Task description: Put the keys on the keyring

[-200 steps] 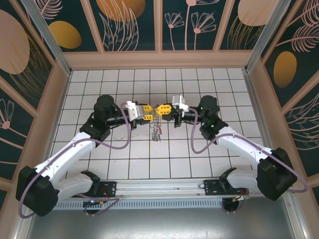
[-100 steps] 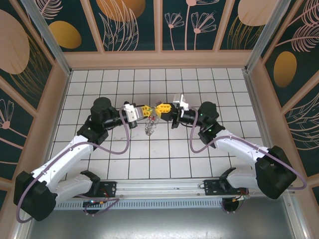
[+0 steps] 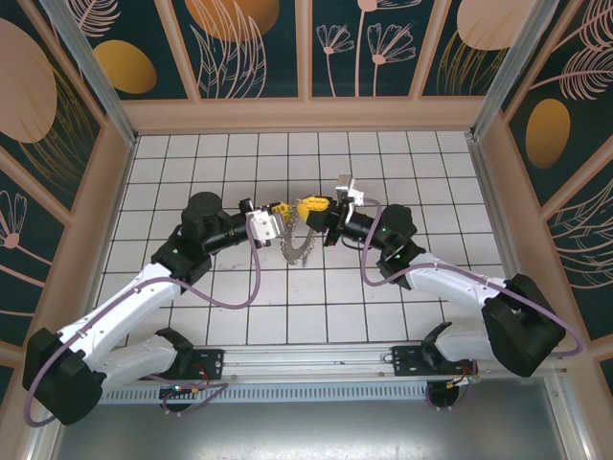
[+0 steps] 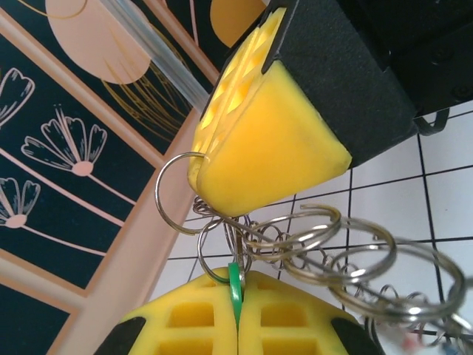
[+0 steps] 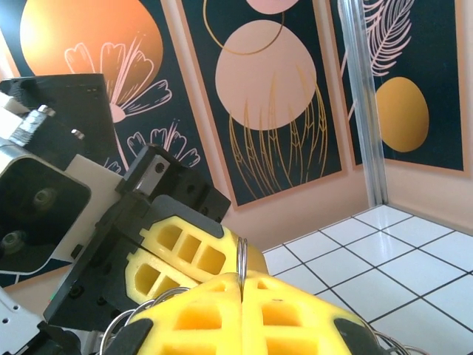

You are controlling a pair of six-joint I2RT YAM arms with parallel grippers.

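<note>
The keyring [image 3: 298, 245] is a silvery chain of linked wire rings hanging above the tiles between my two grippers. My left gripper [image 3: 279, 214] is shut on the green key [image 4: 235, 285], whose thin green head sticks up from the seam between the yellow pads. Wire loops of the keyring [image 4: 347, 255] cross just above that key and trail off to the right. My right gripper [image 3: 311, 204] is shut on one loop of the keyring [image 5: 241, 260], which rises out of its pad seam. The two grippers are almost tip to tip. The red and blue keys are hidden among the rings.
The white tiled floor [image 3: 383, 307] lies open around the arms. Peach walls with dark floral panels [image 3: 254, 48] close off the back and both sides. Purple cables [image 3: 235, 287] loop from each arm.
My left gripper has shut on the green key. Both grippers have twisted and stayed about as far apart as before, and the hanging keyring has swung slightly left and spread out.
</note>
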